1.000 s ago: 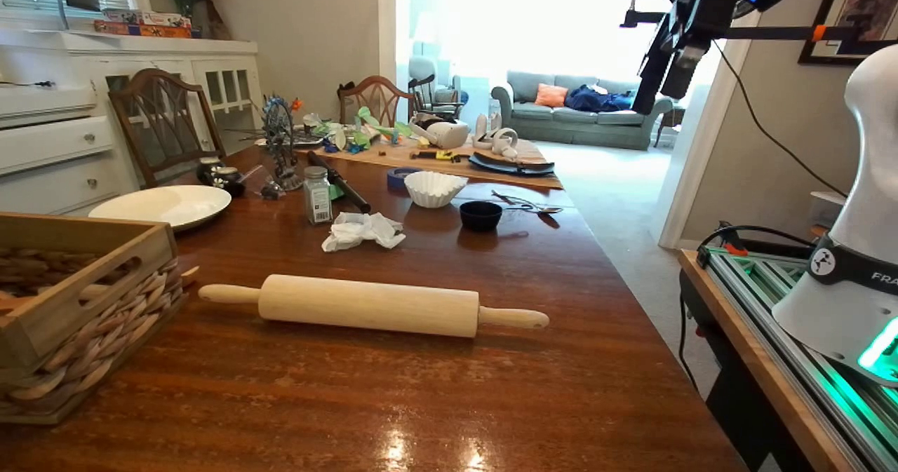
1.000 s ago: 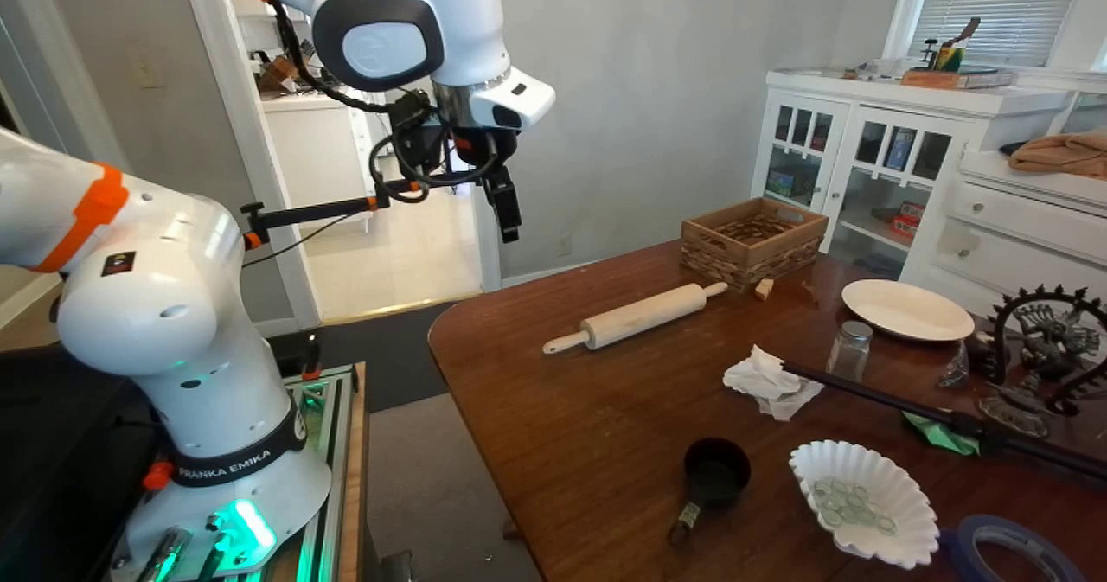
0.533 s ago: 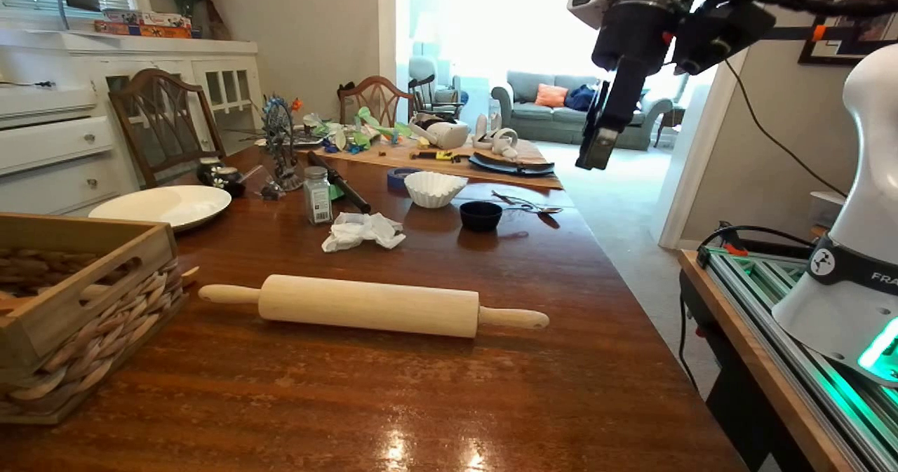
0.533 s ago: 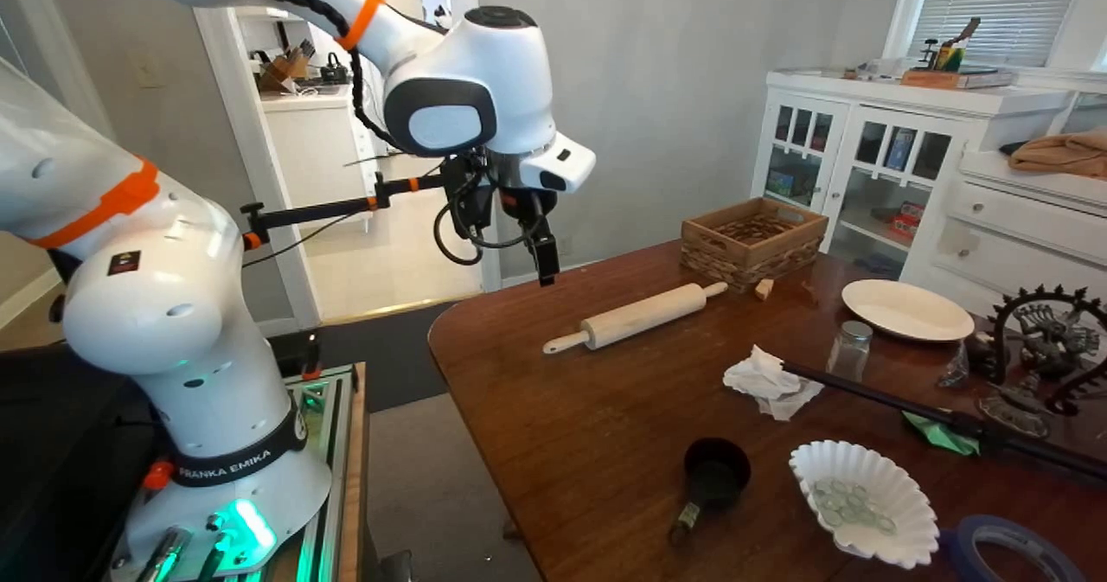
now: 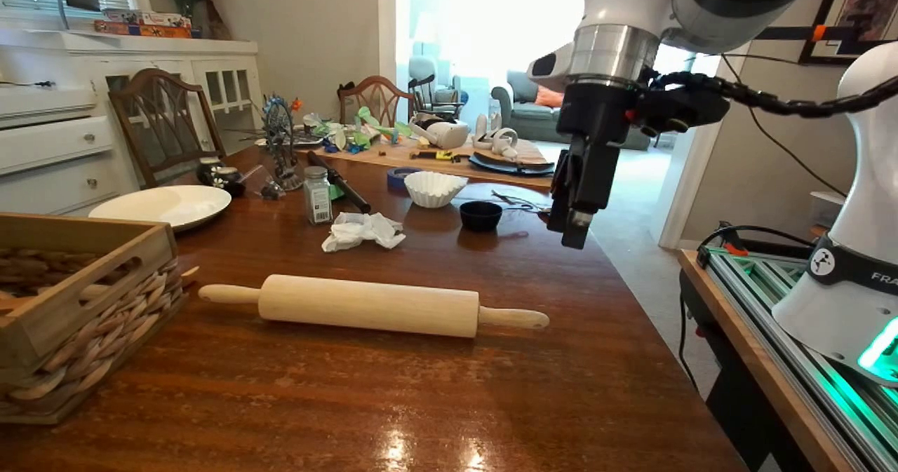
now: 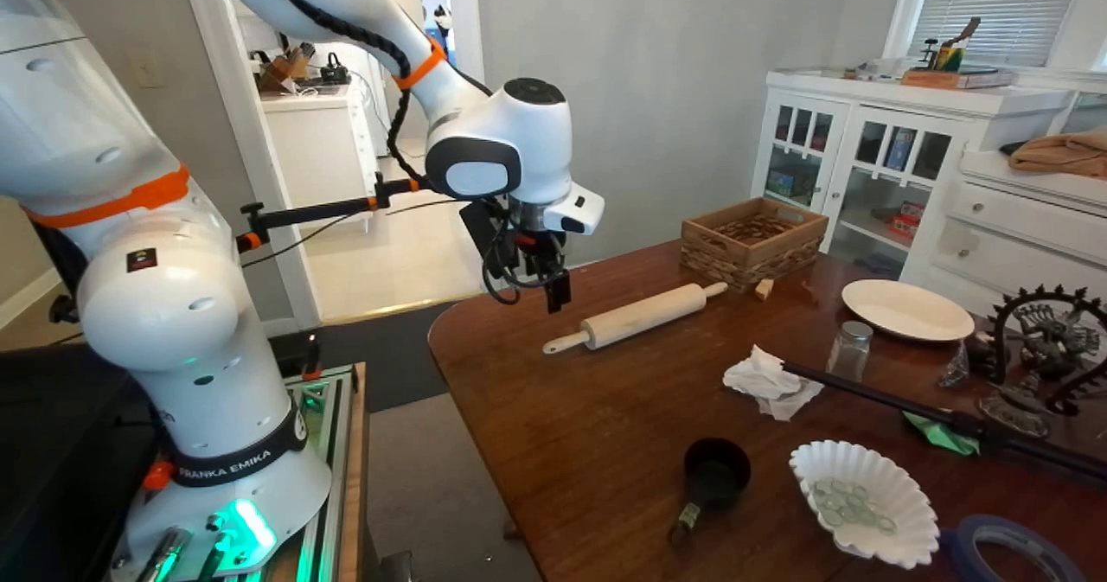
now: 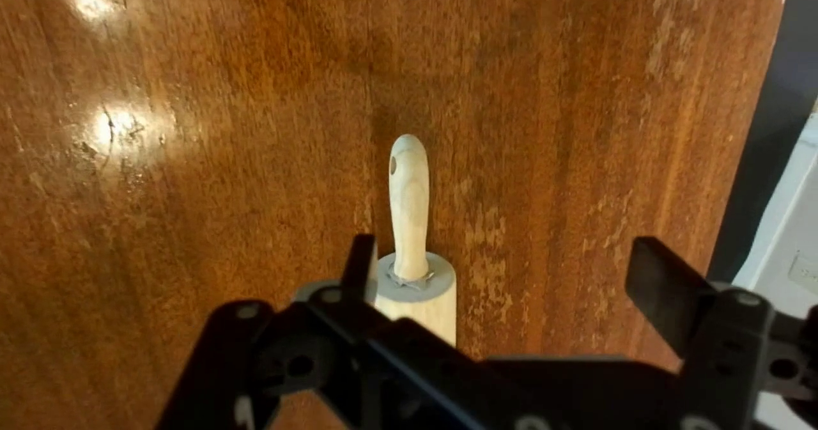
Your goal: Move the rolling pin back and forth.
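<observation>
I hold the hand above the surface, fingers wide apart. The rolling pin lies apart from it, near the rounded corner, one handle toward the robot-side edge.

The rolling pin lies on the brown tabletop, handle pointing to twelve o'clock; the gripper spreads wide, fingers at seven and four.

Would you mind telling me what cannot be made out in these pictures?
Rolling pin: in the wrist view, partly hidden behind the gripper.
Wicker basket: in an exterior view, cut off by the left edge.
Blue tape roll: in an exterior view, cut off by the bottom edge.
Jar label: in an exterior view, print too small to read.
</observation>
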### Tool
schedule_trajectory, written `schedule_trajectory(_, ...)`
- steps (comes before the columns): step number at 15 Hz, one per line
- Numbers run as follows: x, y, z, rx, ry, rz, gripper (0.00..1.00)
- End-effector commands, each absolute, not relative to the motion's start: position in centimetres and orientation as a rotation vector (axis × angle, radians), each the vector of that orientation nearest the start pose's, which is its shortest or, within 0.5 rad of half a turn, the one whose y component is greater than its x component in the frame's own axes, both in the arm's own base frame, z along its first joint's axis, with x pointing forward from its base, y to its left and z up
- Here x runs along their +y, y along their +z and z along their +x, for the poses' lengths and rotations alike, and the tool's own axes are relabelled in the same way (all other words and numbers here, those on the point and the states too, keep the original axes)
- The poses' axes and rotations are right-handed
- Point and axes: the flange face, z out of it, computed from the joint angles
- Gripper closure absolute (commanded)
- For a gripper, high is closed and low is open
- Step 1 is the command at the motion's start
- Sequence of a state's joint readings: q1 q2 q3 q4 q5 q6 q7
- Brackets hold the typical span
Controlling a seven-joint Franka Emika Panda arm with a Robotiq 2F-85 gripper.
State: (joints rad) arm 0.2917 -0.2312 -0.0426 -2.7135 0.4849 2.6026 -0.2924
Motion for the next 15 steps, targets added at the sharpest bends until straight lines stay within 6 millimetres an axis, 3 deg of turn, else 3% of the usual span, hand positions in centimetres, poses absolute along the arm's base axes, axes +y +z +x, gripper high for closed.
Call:
schedule_trajectory(1,10.9,27.6,41.3,-0.33,-0.113,-2.868,0.0)
schedule_trajectory(8,12.3,23.5,43.1,-0.328,-0.166,-2.933,0.0)
schedule_trajectory(10,11.7,22.3,43.3,-0.185,-0.13,-2.97,0.0)
schedule_trajectory(11,12.1,23.7,42.7,-0.287,-0.158,-2.939,0.0)
schedule_trajectory(15,11.5,22.6,43.1,-0.203,-0.122,-2.963,0.0)
